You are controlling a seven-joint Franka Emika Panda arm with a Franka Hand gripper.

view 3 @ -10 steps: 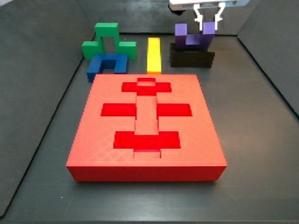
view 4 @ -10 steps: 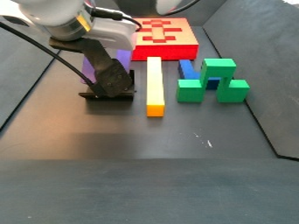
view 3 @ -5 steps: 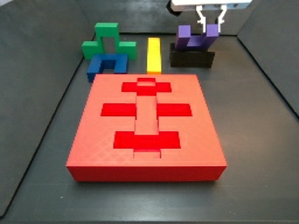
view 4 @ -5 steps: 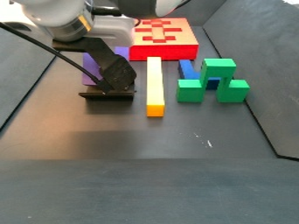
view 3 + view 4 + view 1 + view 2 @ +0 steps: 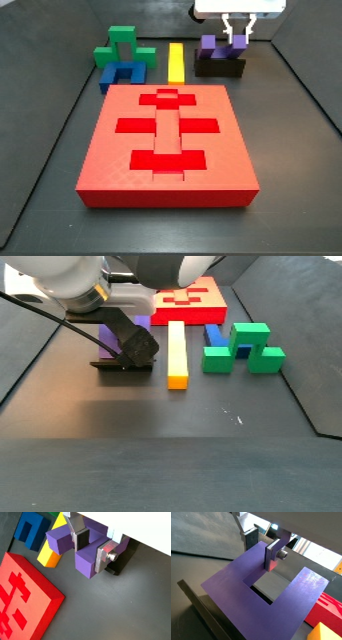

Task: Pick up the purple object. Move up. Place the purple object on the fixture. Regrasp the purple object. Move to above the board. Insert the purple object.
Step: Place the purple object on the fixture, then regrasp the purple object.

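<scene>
The purple object (image 5: 210,45) is being lowered onto the black fixture (image 5: 221,68) at the back right, prongs up. My gripper (image 5: 238,40) has come down from above and is closed on the right-hand prong. In both wrist views the purple object (image 5: 67,539) (image 5: 258,597) fills the middle; one dark pad sits in the gap between the prongs and the other finger lies against that prong's outer face. The red board (image 5: 167,140) lies in front, nearer the camera. In a side view the arm covers most of the purple object (image 5: 107,331) and the fixture (image 5: 120,364).
A yellow bar (image 5: 178,60) lies just left of the fixture. A blue U-shaped block (image 5: 123,76) and a green block (image 5: 120,45) sit at the back left. Dark walls close in the floor on both sides.
The gripper has dropped straight down over the last second. Its fingers already reached down along the right prong. Their spacing looks unchanged.
</scene>
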